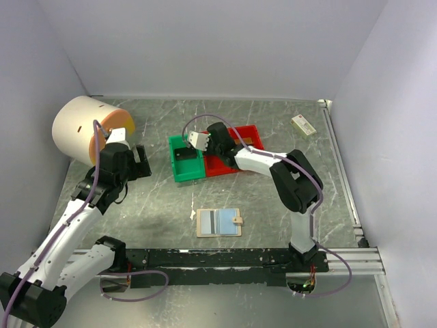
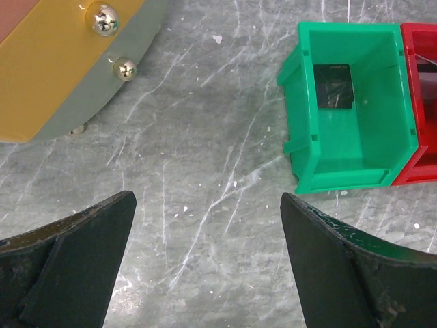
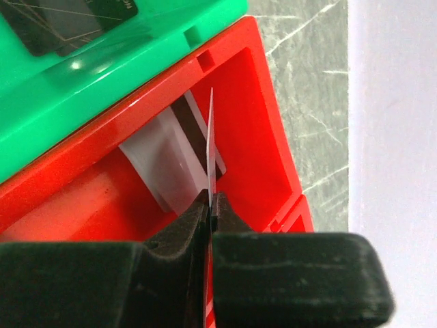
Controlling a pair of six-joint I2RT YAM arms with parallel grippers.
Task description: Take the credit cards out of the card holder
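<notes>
The tan card holder (image 1: 218, 223) lies open and flat on the table in front of the arm bases, blue-grey pockets up. Neither gripper is at it. My right gripper (image 3: 212, 198) is shut on a thin credit card (image 3: 211, 137), seen edge-on and held upright over the red bin (image 3: 273, 164). A silver-grey card with a dark stripe (image 3: 164, 164) lies in that bin beneath it. A dark card (image 2: 334, 85) lies in the green bin (image 2: 355, 164). My left gripper (image 2: 208, 205) hangs open over bare table left of the green bin, with nothing between its fingers.
The green bin (image 1: 186, 158) and red bin (image 1: 246, 147) stand side by side mid-table. A large cream cylinder with a yellow face (image 1: 82, 130) lies at the far left. A small white-and-green box (image 1: 303, 124) sits at the back right. Walls enclose the table.
</notes>
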